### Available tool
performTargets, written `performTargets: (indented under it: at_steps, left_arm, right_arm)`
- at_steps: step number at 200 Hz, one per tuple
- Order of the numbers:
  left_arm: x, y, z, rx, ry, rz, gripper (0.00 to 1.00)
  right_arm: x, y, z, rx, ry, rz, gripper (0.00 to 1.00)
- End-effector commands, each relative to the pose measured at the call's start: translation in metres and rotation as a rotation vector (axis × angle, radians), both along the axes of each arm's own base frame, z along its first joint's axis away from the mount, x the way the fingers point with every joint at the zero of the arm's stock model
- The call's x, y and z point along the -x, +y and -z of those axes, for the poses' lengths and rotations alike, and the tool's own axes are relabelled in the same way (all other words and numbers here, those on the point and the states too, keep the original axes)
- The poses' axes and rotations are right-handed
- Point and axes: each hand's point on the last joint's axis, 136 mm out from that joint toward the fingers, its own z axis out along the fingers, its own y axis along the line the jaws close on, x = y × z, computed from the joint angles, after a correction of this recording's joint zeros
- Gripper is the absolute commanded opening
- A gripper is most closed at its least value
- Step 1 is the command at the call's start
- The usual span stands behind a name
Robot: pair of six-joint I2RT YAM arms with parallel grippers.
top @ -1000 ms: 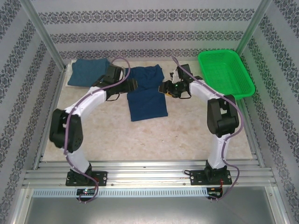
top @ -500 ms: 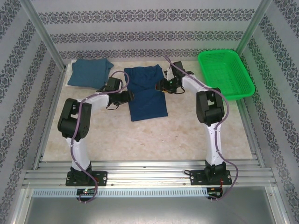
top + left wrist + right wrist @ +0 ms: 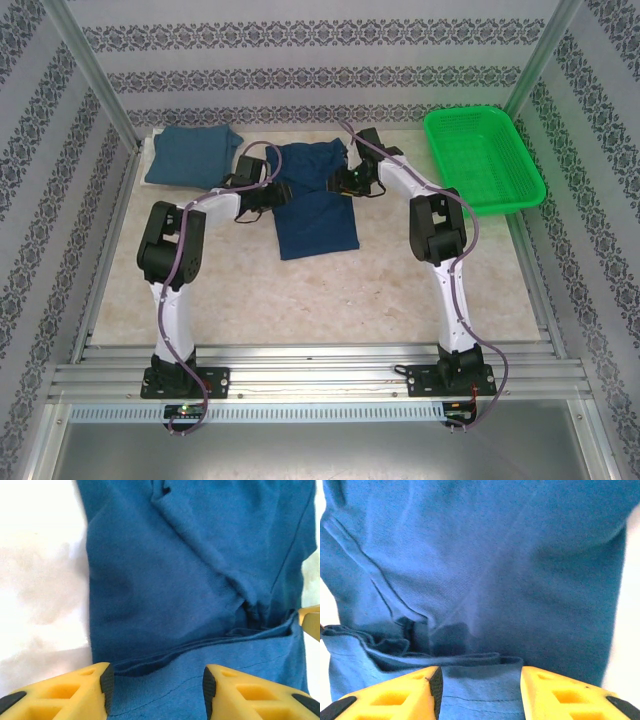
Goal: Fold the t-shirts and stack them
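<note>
At 6 o'clock, bolted side by side at the near edge of the table (image 3: 420, 290): the bases of the left arm (image 3: 165, 250) and the right arm (image 3: 440, 230), both stretched toward 12 o'clock.

Just beyond the middle of the table, lying flat: the navy shirt (image 3: 318, 225), a long dark rectangle with a fold line across it about halfway up.

Low at that line, on the shirt's 9 o'clock edge: the left gripper (image 3: 272, 193), jaws apart. From the left wrist camera: the left gripper (image 3: 157, 685) with yellow fingers (image 3: 95, 690) spread wide, clamped on nothing, the doubled edge of the navy shirt (image 3: 200, 580) running across between them, pale table at 9 o'clock.

Opposite, on the shirt's 3 o'clock edge: the right gripper (image 3: 343, 183), likewise spread. From the right wrist camera: the right gripper (image 3: 480, 687) held open over the same folded edge, creased cloth of the navy shirt (image 3: 485, 565) at 12 o'clock.

Farther back, at 11 o'clock by the far left corner: the teal shirt (image 3: 190, 155), folded, well apart from the navy one.

At 1 o'clock, far right: a green basket (image 3: 480, 150).
</note>
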Motion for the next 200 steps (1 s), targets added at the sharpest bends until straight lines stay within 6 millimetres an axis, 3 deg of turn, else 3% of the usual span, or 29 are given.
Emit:
performTargets:
  at_steps: [1,35,75,88,103,119,127,134,143,157,177,200]
  left_arm:
    - [-0.003,0.001,0.005,-0.01,0.012,0.009,0.52]
    - [0.001,0.004,0.007,-0.039,0.028,0.011,0.52]
    - [0.003,0.007,0.012,-0.063,0.049,0.006,0.47]
    - [0.002,0.006,0.013,-0.06,0.051,0.011,0.38]
    - [0.003,0.005,0.016,-0.065,0.065,0.023,0.28]
    - [0.003,0.005,0.006,-0.063,0.046,0.024,0.2]
    - [0.004,0.007,-0.003,-0.062,0.029,0.018,0.26]
    - [0.006,0.01,-0.013,-0.068,0.013,0.007,0.38]
    - [0.01,0.017,-0.025,-0.089,-0.007,-0.019,0.52]
    - [0.018,0.029,-0.037,-0.126,-0.027,-0.058,0.64]
    - [0.023,0.031,-0.03,-0.158,0.022,-0.042,0.67]
    - [0.019,0.022,-0.012,-0.109,0.04,-0.03,0.67]
  right_arm:
    - [0.0,-0.007,-0.004,0.076,-0.028,-0.021,0.47]
    - [0.005,-0.007,-0.009,0.124,-0.055,-0.049,0.49]
    - [0.005,0.007,0.002,0.091,-0.027,-0.068,0.46]
    - [0.003,0.012,0.001,0.071,-0.036,-0.07,0.41]
    - [0.002,0.014,-0.001,0.062,-0.032,-0.071,0.28]
    - [0.001,0.014,-0.004,0.055,-0.038,-0.071,0.19]
    - [0.001,0.012,-0.004,0.061,-0.037,-0.068,0.13]
    - [0.0,0.01,-0.004,0.062,-0.034,-0.064,0.09]
    - [0.0,0.008,-0.005,0.062,-0.033,-0.058,0.08]
    - [0.0,0.005,-0.008,0.058,-0.044,-0.052,0.07]
    - [-0.001,0.002,-0.011,0.058,-0.051,-0.043,0.1]
    - [0.0,0.002,-0.01,0.06,-0.049,-0.049,0.3]
